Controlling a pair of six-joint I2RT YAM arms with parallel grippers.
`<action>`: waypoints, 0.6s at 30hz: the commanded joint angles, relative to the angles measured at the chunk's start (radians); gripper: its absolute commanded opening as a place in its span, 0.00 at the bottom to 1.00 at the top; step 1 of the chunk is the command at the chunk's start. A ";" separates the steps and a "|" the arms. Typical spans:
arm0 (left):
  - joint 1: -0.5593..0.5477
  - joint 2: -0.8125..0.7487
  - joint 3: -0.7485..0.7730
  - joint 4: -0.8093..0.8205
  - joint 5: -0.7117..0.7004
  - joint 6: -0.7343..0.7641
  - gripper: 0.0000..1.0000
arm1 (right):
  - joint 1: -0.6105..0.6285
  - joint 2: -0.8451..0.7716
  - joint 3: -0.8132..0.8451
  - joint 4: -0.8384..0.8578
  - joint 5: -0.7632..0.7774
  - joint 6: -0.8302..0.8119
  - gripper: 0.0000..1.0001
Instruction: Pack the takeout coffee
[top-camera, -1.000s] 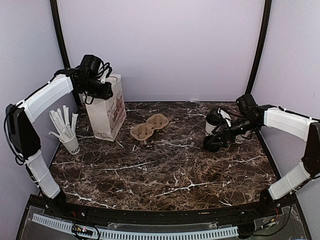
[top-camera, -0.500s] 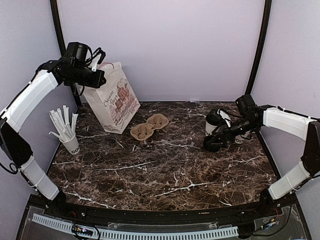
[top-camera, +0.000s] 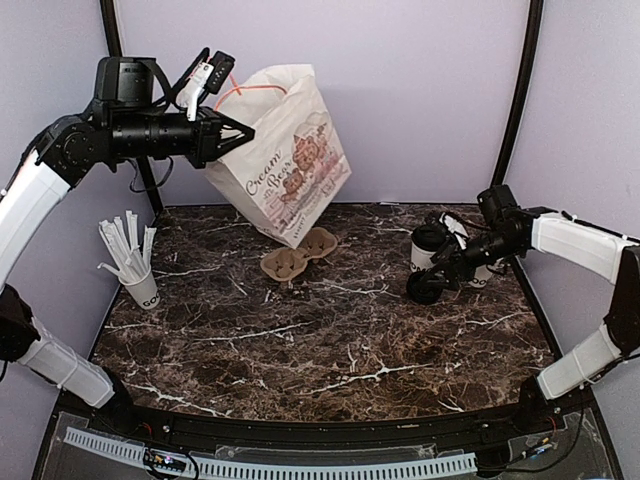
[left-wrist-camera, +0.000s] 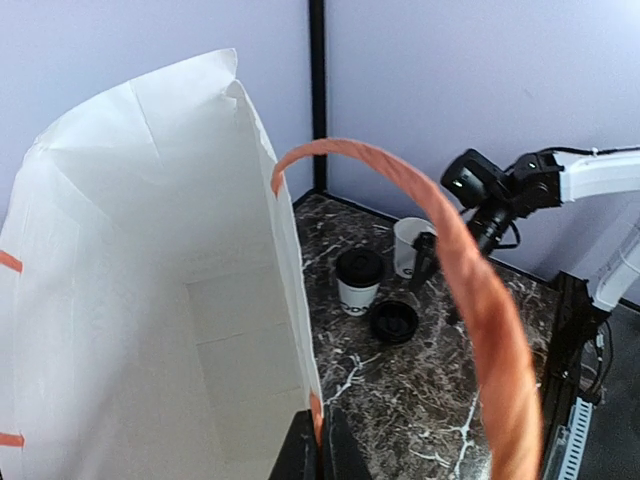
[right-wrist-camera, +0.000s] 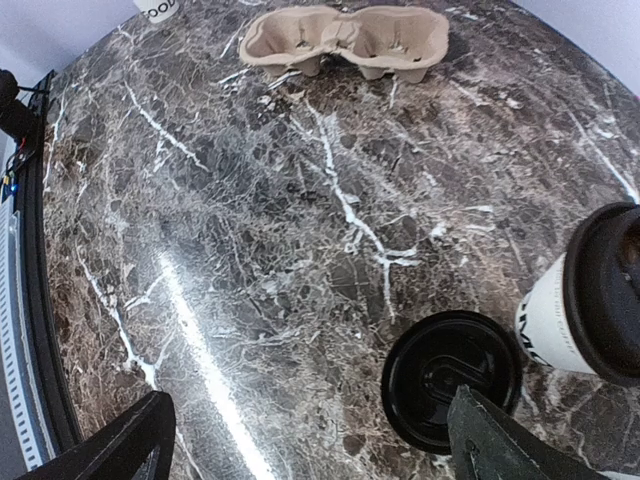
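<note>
Straw cup (top-camera: 140, 288) far L on tabletop (top-camera: 330, 340). L fingers (left-wrist-camera: 298, 458) pinch paper bag (top-camera: 290, 170) at rim; bag hangs tilted, clear of tabletop, w/ cup carrier (top-camera: 300, 255) near its base. Takeout coffee (top-camera: 428, 245) upright at R, just beside loose black lid (top-camera: 425, 290). R fingers (right-wrist-camera: 110, 455) spread wide, holding nothing.
</note>
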 joint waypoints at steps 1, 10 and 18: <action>-0.115 0.017 -0.009 0.007 0.036 0.040 0.00 | -0.050 -0.072 0.061 -0.012 -0.010 0.017 0.96; -0.250 0.124 -0.002 -0.071 0.055 0.132 0.00 | -0.153 -0.217 0.047 -0.051 -0.033 0.027 0.98; -0.337 0.180 -0.017 -0.132 -0.024 0.248 0.00 | -0.176 -0.315 -0.036 -0.064 0.024 0.035 0.98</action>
